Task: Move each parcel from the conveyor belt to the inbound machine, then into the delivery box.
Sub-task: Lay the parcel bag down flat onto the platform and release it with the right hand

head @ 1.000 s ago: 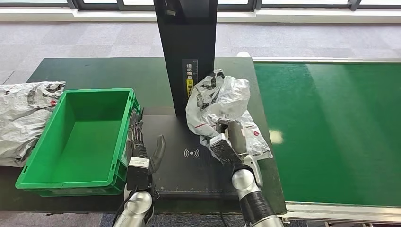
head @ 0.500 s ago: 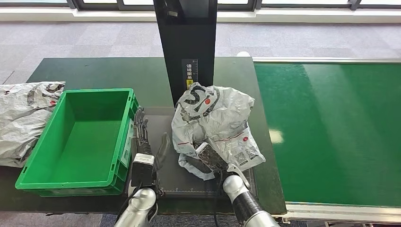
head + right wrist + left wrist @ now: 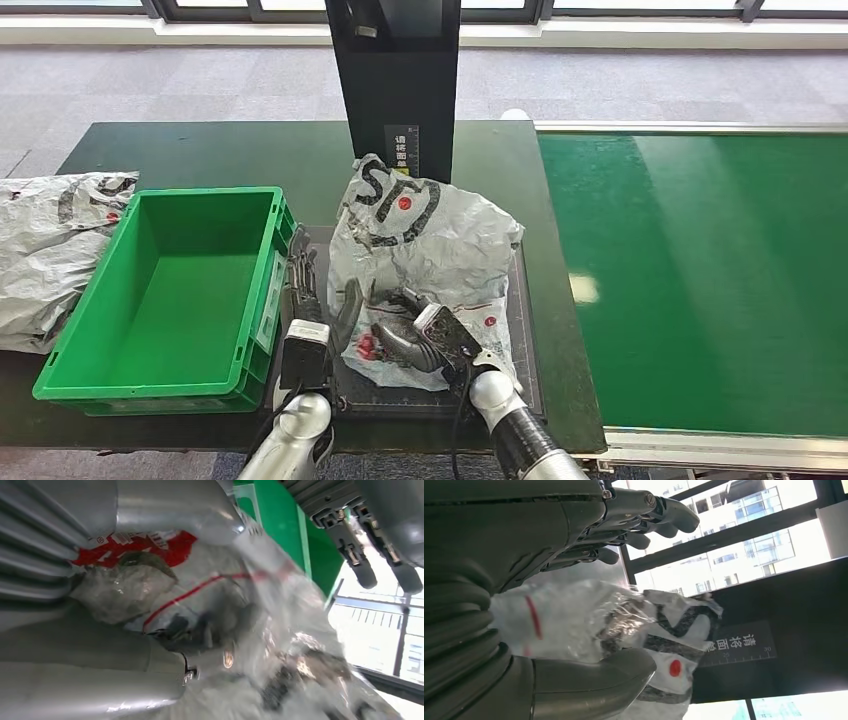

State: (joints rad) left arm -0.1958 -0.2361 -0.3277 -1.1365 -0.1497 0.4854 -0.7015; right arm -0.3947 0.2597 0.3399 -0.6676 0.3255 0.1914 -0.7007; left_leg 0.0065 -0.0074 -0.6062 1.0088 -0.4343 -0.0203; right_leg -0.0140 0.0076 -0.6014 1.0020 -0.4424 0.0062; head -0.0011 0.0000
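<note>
A crumpled white plastic parcel (image 3: 425,240) with black lettering and red dots lies on the black plate of the inbound machine (image 3: 400,397), in front of its column (image 3: 395,90). My right hand (image 3: 415,335) grips the parcel's near edge; in the right wrist view the hand (image 3: 75,680) is closed on the film of the parcel (image 3: 240,615). My left hand (image 3: 310,300) stands upright and open between the green delivery box (image 3: 70,370) and the parcel. The thumb (image 3: 594,680) lies against the parcel (image 3: 589,625), with the fingers (image 3: 644,525) spread above it.
The green conveyor belt (image 3: 700,280) runs along the right of the table. A second white parcel (image 3: 50,240) lies left of the delivery box. The dark table (image 3: 220,150) stretches behind the box.
My right hand has pulled the parcel left and nearer across the machine plate, up to the left hand. The parcel has turned over and now shows its black lettering. The left hand has barely moved.
</note>
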